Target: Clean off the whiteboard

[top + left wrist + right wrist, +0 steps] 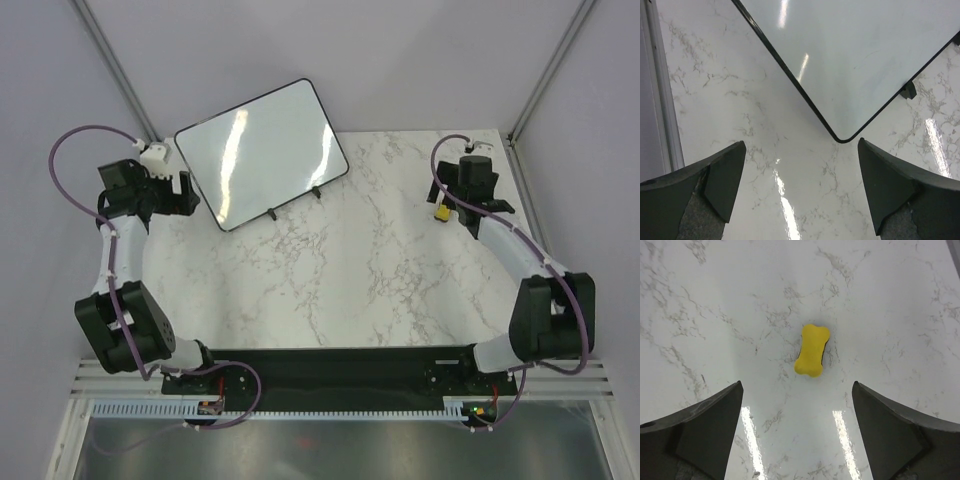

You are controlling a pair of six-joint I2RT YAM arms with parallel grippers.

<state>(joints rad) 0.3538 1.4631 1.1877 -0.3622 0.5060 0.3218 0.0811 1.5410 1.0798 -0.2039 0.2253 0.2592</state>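
The whiteboard (262, 152) stands tilted on two small black feet at the back left of the marble table; its glossy face shows only reflections. My left gripper (183, 192) is open and empty, just left of the board's near left corner. In the left wrist view the board's rounded corner (841, 136) lies ahead between the open fingers (801, 192), apart from them, with one foot (908, 91) at the right. My right gripper (466, 200) is open and empty at the back right, over a small yellow bone-shaped eraser (440, 212). The eraser (812, 350) lies flat ahead of the open fingers (797, 435), untouched.
The marble table (350, 270) spreads between the two arms. Grey walls and metal frame posts (120, 70) close off the back and sides. The table's left edge strip (662, 100) runs close beside my left gripper.
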